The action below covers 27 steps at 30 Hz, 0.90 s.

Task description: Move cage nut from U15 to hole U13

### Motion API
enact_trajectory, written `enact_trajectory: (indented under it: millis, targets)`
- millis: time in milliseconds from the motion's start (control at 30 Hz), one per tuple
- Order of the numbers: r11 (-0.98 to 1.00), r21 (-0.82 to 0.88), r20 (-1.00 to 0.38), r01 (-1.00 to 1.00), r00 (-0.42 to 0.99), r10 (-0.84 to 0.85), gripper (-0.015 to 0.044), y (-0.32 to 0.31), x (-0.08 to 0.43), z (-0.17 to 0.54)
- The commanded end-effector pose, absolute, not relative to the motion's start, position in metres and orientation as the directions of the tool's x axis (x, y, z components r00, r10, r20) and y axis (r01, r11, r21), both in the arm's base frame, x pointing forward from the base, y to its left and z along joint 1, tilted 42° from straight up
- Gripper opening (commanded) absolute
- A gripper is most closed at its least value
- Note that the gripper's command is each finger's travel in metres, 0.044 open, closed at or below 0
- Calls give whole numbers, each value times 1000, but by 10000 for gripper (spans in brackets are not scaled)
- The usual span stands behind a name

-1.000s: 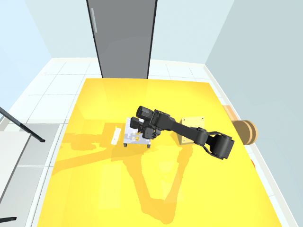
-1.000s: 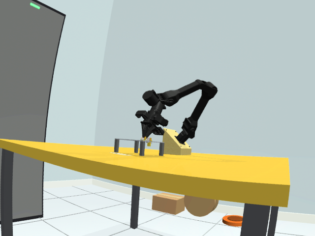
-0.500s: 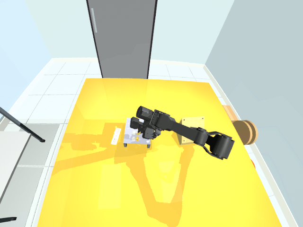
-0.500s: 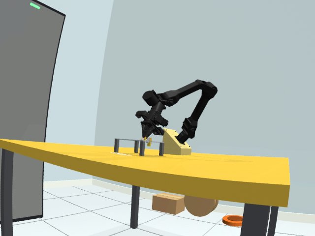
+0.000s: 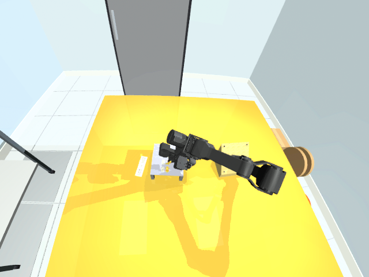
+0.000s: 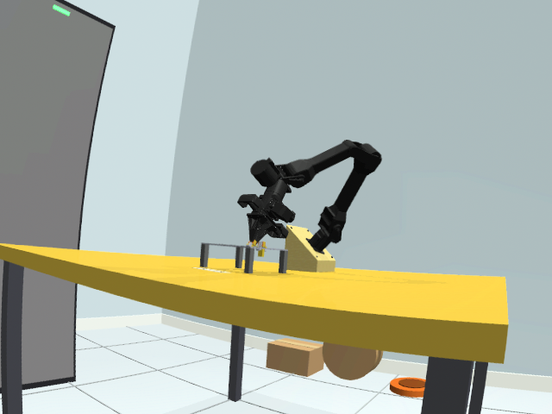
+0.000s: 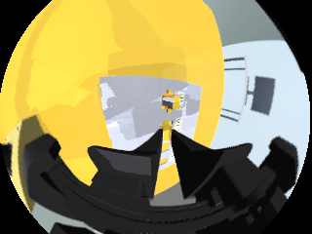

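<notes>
"What's in the rail plate (image 5: 157,169) (image 6: 222,244) (image 7: 138,99)?"

"A yellow cage nut (image 5: 167,163) (image 6: 254,243) (image 7: 167,125) at it, pinched by the gripper (image 5: 169,161) (image 6: 253,241) (image 7: 167,130); its seating is unclear. The other nut (image 5: 167,169) (image 6: 261,249) (image 7: 171,101) sits just beside the fingertips"

"And the arm (image 5: 226,158) (image 6: 329,159)?"

"Bent, reaching down above the yellow table (image 5: 244,226) (image 6: 338,294) (image 7: 73,93), grey door (image 5: 151,44) (image 6: 40,169) beyond"

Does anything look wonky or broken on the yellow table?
Nothing on the yellow table looks broken or spilled. The gripper is pinching a small yellow cage nut at the raised rail plate. I can't tell if that nut sits square.
</notes>
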State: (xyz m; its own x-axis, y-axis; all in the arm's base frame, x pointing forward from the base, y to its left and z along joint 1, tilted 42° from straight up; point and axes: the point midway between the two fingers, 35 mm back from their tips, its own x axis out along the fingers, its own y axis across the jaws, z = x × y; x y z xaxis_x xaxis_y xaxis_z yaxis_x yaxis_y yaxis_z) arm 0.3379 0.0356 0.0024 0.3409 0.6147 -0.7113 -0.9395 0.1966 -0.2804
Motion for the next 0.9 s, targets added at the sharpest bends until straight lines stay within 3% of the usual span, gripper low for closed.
enact_trajectory:
  millis: [0,867]
  targets:
    - [201,-284,-710,-938,347,613,29,35,338,3]
    - [186,-267,-716,-945,324,618,29,36,339,3]
